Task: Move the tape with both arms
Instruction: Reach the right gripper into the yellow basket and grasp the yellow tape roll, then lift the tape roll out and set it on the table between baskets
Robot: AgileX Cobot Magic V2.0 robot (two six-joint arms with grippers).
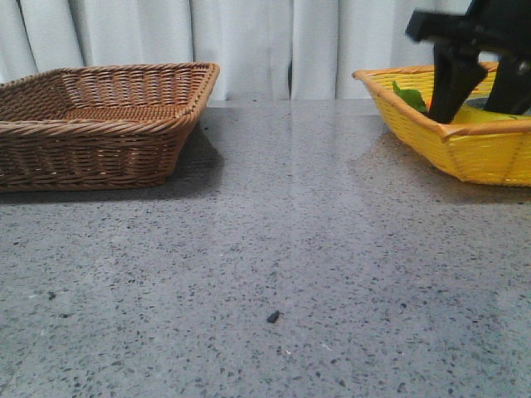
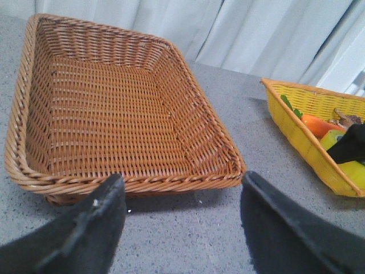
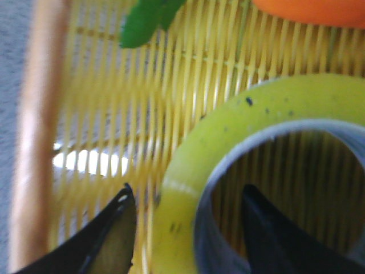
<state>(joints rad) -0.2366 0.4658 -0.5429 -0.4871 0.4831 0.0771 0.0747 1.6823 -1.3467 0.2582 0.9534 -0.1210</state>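
Right hand (image 3: 185,228) fingers straddle tape (image 3: 228,142) wall in yellow basket (image 3: 102,114).

The tape (image 3: 188,171), a wide roll of translucent yellow packing tape with a pale inner core, is lying flat on the woven floor of the yellow basket (image 3: 97,114), close to the basket's rim. The right tool (image 3: 188,228) is straddling the roll's wall, one finger sitting outside it and the other inside the core. The left tool (image 2: 182,228) is hanging spread apart before the brown wicker basket (image 2: 114,114), holding nothing.
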